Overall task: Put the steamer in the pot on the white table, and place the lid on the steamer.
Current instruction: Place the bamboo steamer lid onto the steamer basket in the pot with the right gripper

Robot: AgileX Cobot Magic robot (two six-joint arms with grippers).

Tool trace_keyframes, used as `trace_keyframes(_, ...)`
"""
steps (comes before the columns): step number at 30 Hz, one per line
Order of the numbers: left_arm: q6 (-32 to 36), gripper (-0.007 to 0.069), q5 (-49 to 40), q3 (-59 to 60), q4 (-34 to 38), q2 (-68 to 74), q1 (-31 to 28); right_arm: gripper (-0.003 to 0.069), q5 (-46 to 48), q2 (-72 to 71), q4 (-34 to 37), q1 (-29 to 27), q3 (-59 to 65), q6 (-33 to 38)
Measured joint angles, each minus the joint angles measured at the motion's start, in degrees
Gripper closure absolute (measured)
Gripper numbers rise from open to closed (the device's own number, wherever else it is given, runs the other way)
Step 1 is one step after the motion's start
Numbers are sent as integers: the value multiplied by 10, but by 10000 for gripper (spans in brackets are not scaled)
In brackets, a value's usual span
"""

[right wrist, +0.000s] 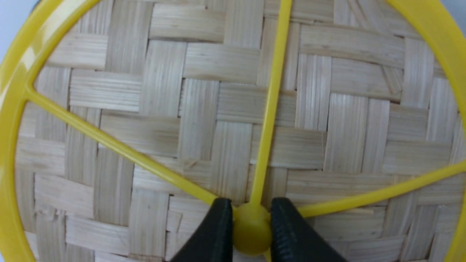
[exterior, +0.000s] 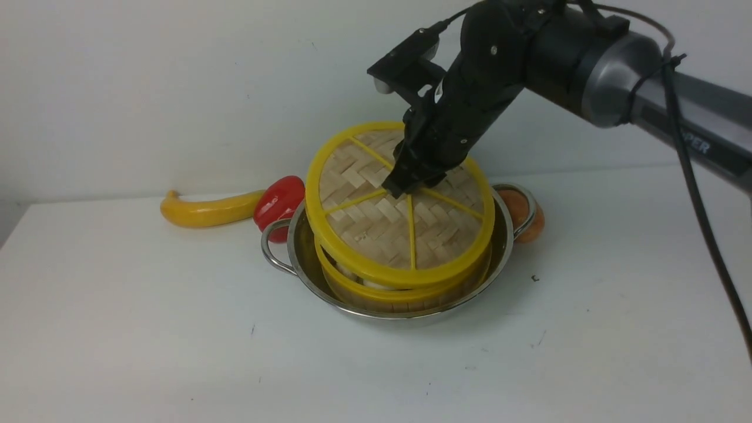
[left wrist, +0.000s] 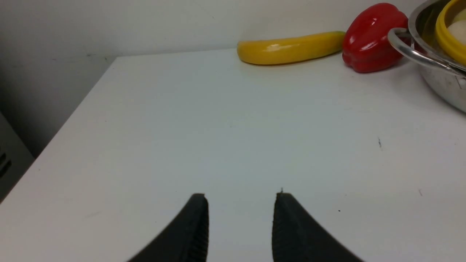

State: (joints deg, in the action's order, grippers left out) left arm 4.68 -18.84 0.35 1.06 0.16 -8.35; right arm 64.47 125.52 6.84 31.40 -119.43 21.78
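The steamer (exterior: pixel 405 292) already sits inside the pot (exterior: pixel 304 276) on the white table (exterior: pixel 147 335), so half the job looks done. The right gripper (exterior: pixel 408 187) pinches the lid (exterior: pixel 376 220) by its small knob (right wrist: pixel 251 233), holding it tilted over the steamer with the far edge raised. It wants levelling and letting go. The left gripper (left wrist: pixel 241 199) hangs spread and empty over bare table. A red pepper (exterior: pixel 279 201) and a yellow fruit (exterior: pixel 205 211) crowd the pot's left handle, while the near side lies open.
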Motion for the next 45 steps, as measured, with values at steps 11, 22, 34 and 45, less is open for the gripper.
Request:
trace_keyframes(11,0,383,0,0,0,0,0,515,18,-3,-11,0,0,-8)
trace_keyframes(22,0,383,0,0,0,0,0,515,-8,11,33,0,-1,-6)
trace_keyframes(34,0,383,0,0,0,0,0,515,6,14,12,0,-1,-8)
trace_keyframes(45,2,383,0,0,0,0,0,515,-22,27,30,0,-1,1)
